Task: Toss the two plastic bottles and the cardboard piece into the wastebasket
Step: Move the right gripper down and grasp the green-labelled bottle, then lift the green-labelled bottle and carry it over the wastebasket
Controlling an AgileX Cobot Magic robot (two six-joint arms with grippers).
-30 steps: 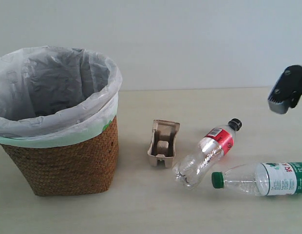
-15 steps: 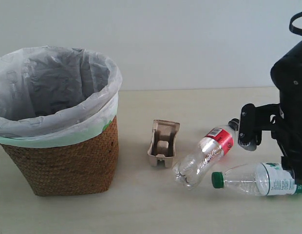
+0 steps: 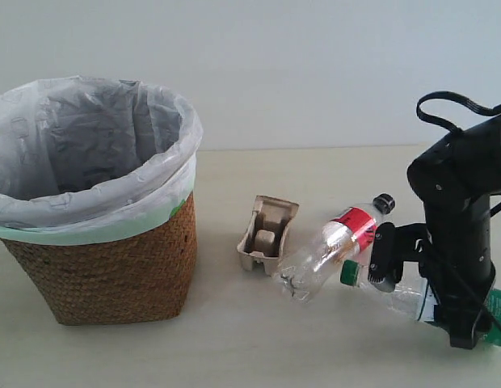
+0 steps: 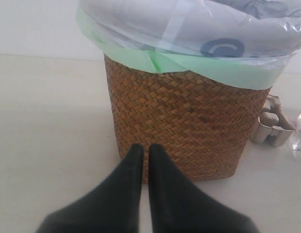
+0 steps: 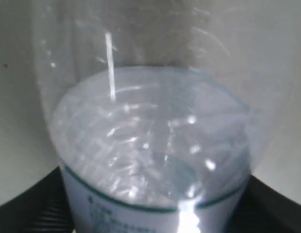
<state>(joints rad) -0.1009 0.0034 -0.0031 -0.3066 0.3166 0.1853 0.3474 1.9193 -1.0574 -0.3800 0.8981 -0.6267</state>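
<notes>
The wastebasket (image 3: 97, 267) (image 4: 189, 126) stands at the left, wicker with a pale bag over its rim. The cardboard piece (image 3: 267, 234) (image 4: 273, 127) lies to its right. The red-label bottle (image 3: 335, 246) leans against it, black cap pointing away. The green-cap bottle (image 3: 396, 293) (image 5: 150, 145) lies behind the black right arm, its cap touching the red-label bottle. My right gripper (image 3: 414, 293) (image 5: 153, 216) is open, one finger on each side of this bottle's labelled end. In front of the basket's wall, my left gripper (image 4: 142, 148) is shut and holds nothing.
The pale table (image 3: 234, 347) runs back to a plain white wall (image 3: 315, 73). The right arm's black body (image 3: 465, 234) and a looped cable (image 3: 444, 105) stand over the table's right end.
The right arm came down from the upper right onto the green-cap bottle. That bottle slid left and turned, pushing the red-label bottle and the cardboard piece a little towards the basket.
</notes>
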